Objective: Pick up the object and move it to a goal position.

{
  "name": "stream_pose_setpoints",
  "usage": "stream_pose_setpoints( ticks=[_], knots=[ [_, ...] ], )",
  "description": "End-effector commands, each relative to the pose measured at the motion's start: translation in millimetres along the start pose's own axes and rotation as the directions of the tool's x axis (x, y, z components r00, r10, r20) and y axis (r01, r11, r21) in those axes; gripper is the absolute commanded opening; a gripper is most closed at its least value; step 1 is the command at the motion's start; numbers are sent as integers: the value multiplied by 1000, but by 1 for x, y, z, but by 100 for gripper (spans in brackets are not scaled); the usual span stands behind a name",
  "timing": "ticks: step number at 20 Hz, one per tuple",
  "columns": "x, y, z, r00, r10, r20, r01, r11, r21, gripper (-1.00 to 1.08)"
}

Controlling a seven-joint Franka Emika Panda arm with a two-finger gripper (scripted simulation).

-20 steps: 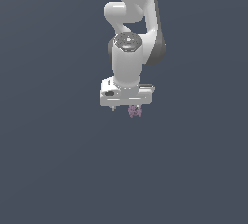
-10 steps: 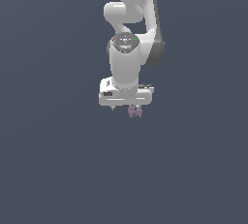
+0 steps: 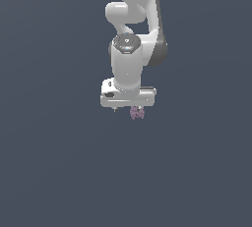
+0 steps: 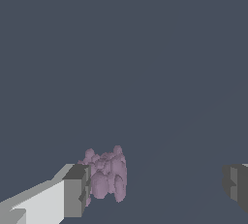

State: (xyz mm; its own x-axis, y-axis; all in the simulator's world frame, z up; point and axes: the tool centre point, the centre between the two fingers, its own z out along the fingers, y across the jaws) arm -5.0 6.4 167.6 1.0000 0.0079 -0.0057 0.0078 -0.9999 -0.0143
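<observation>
Fingers are spread wide: in the wrist view one finger [image 4: 77,189] sits right against the object [image 4: 107,174], while the other finger [image 4: 236,184] is well apart from it on the far side. Nothing is pinched yet.

The object, a small lumpy mauve cluster, sits directly under the gripper [image 3: 129,108] in the exterior view, poking out just below the hand at [image 3: 137,113]. It is off-centre in the gap, hard up against one finger rather than midway. Whether it rests on the worktop or is already clear of it cannot be told; the background is uniform.

Risks from here, as judgement:

- Off-centre closure. The far finger has to sweep the whole gap before it meets the object, so it may shove or roll the cluster against the near finger instead of clamping it square.
- Bumpy surface. Rounded lumps give small, uneven contact patches, so the object can twist or squirt out sideways as force builds.
- Shallow bite. Only the fingertips show beside the object; if they catch just its upper lumps, the grip may slip on lift.
- Near finger already touching. Any lateral drift before closing would nudge the object out of line.
- Goal position isn't visible in either view, so the transport path can't be checked.

Safer bet: re-centre over the object, then close slowly.
</observation>
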Motion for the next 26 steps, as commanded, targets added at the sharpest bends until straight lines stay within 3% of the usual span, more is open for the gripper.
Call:
stream_pose_setpoints(
  ticks=[1,8,14,20,26],
  knots=[
    [-1,-1,1,1000,20,0,-20,1000,0,100],
    [-5,-6,6,993,120,1,-120,993,0,100],
    [-11,-12,13,968,249,1,-249,968,-1,100],
    [-17,-19,20,920,391,1,-391,920,-1,100],
    [-24,-25,27,852,524,0,-524,852,-2,100]
  ],
)
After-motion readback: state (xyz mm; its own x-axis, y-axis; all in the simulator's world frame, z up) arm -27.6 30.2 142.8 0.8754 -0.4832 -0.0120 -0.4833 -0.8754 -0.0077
